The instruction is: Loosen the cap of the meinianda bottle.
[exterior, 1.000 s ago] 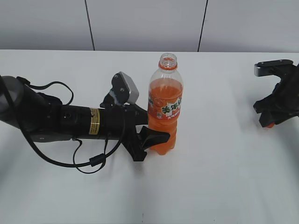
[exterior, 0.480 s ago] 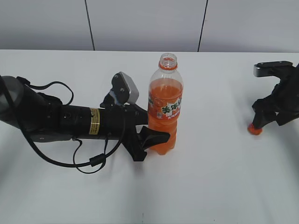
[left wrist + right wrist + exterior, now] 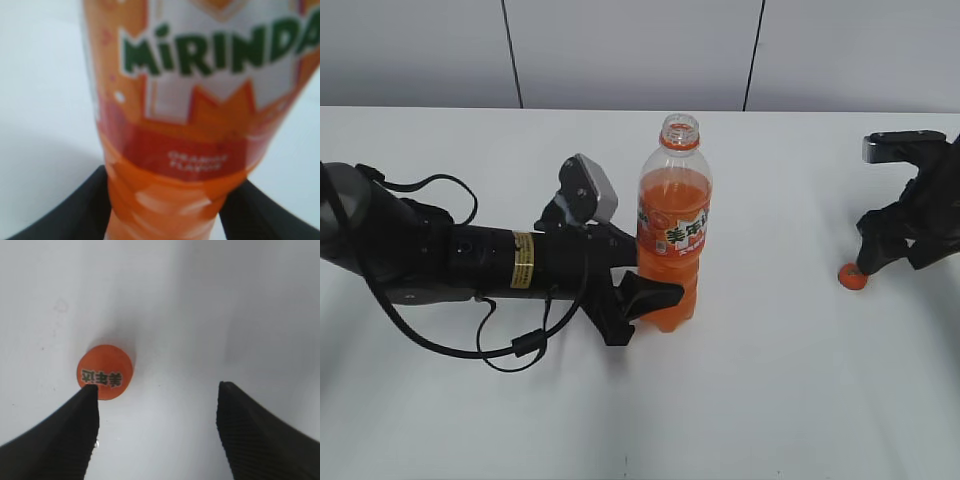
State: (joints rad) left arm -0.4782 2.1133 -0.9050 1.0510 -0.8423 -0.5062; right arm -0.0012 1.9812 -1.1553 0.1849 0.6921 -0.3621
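Observation:
The meinianda bottle [image 3: 674,225] stands upright at the table's middle, its neck bare with no cap on it. My left gripper [image 3: 655,290] is shut on the bottle's lower body; the left wrist view shows the bottle [image 3: 200,100] filling the frame between both black fingers [image 3: 65,210]. The orange cap [image 3: 852,276] lies on the table at the right. My right gripper [image 3: 880,255] is open just above and beside it. In the right wrist view the cap [image 3: 106,371] lies flat by the tip of the left finger [image 3: 60,440], and my right gripper [image 3: 157,390] holds nothing.
The white table [image 3: 770,400] spreads all round. A black cable [image 3: 500,350] loops under my left arm. A grey wall runs behind the table's far edge.
The cap has left my right gripper and now lies on the table to the gripper's left. The right gripper has hardly moved. The left arm and bottle have not moved.

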